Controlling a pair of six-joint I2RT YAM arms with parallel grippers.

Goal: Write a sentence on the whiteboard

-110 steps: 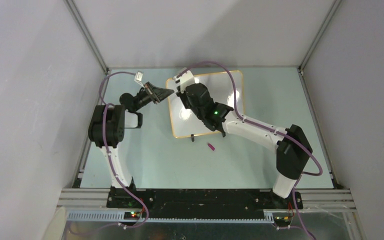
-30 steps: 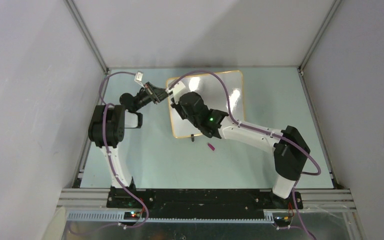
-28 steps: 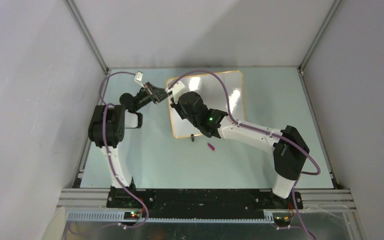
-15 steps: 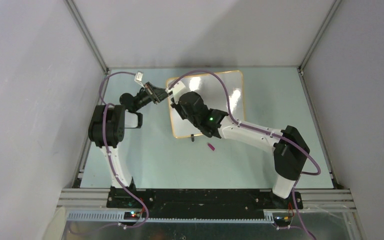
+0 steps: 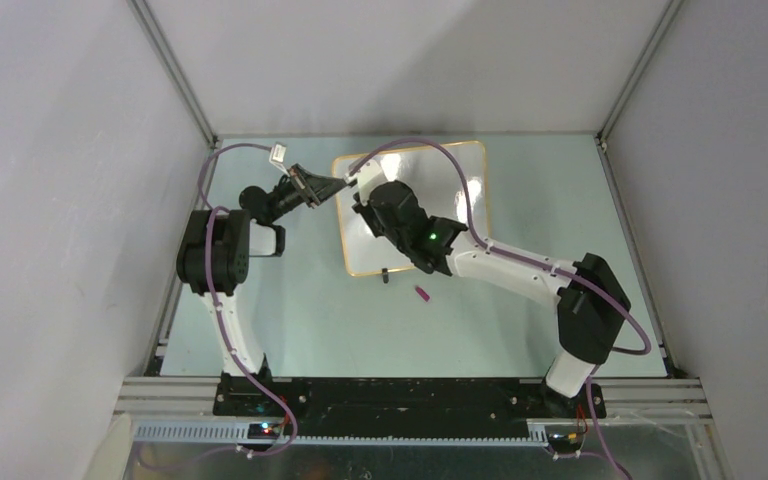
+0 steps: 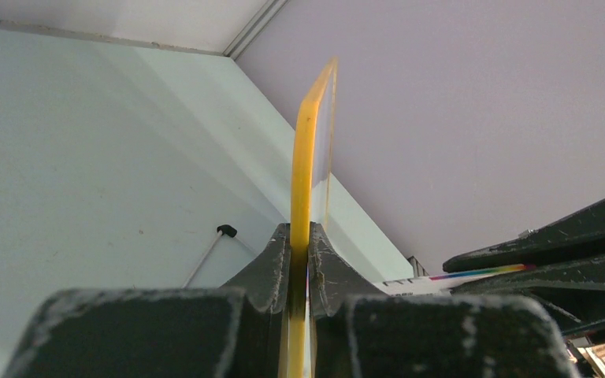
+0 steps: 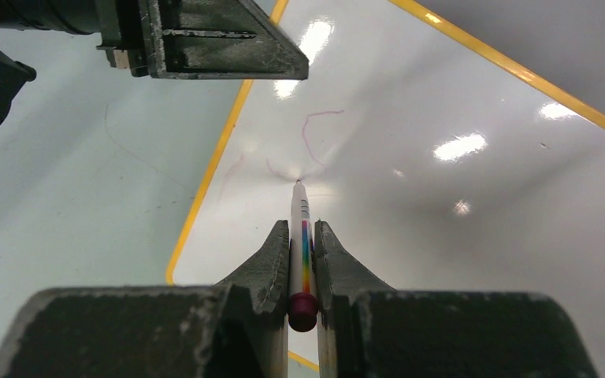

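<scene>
The whiteboard [image 5: 460, 170] looks stiff and slick, so my left fingers [image 6: 272, 264] clamp its left frame edge; my right fingers [image 7: 266, 264] pinch the marker [image 7: 302, 236].

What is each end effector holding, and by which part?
Left end effector: the whiteboard, by its yellow edge. Right end effector: the marker, near its rear end.

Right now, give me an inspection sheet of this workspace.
Surface: pale green tabletop, faint scuffs.
Job's things: glossy white, orange-yellow-framed whiteboard bearing faint purple strokes; white rainbow-striped marker, tip at the board.
Clutter: small magenta cap on the table, apart from the board's near edge.
Grippers: left gripper shut on the board's frame; right gripper shut on the marker.
Cables: purple cable arcs over the board; another follows the left arm.
Surroundings: plain grey walls; metal frame rails; boxes beyond the table.
</scene>
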